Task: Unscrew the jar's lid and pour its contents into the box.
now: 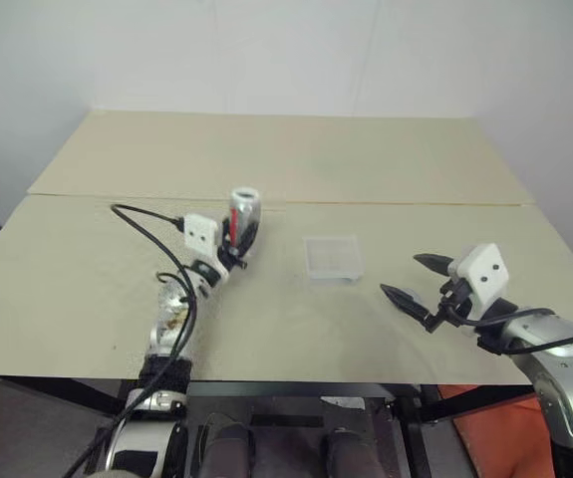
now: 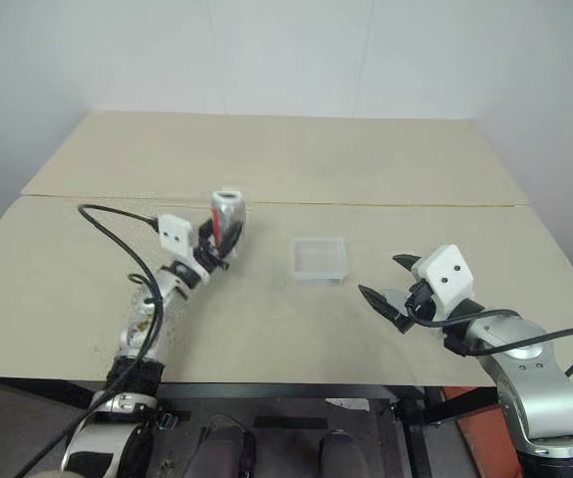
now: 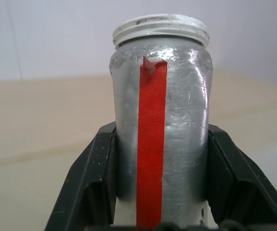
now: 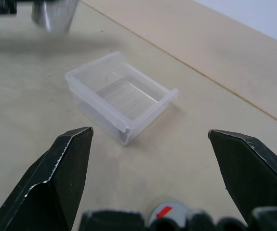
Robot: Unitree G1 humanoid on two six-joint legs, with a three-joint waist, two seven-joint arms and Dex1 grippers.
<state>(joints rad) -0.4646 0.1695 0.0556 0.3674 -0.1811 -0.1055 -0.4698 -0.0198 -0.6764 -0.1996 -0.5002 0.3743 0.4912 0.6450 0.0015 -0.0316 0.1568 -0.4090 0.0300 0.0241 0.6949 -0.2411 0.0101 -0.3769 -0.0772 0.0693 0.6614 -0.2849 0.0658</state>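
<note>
The left gripper (image 1: 238, 237) clamps the jar (image 3: 161, 139) mid-body, lid off; rigid, light, probably slick foil; the right gripper (image 4: 150, 159) gapes wide near the box (image 4: 121, 98).

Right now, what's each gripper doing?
Left gripper: shut on the jar, lid off.
Right gripper: open, holding nothing, near the box.

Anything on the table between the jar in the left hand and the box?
Nothing: the stretch of table between the jar, clamped in the left hand, and the box is bare, as both head views show.
</note>
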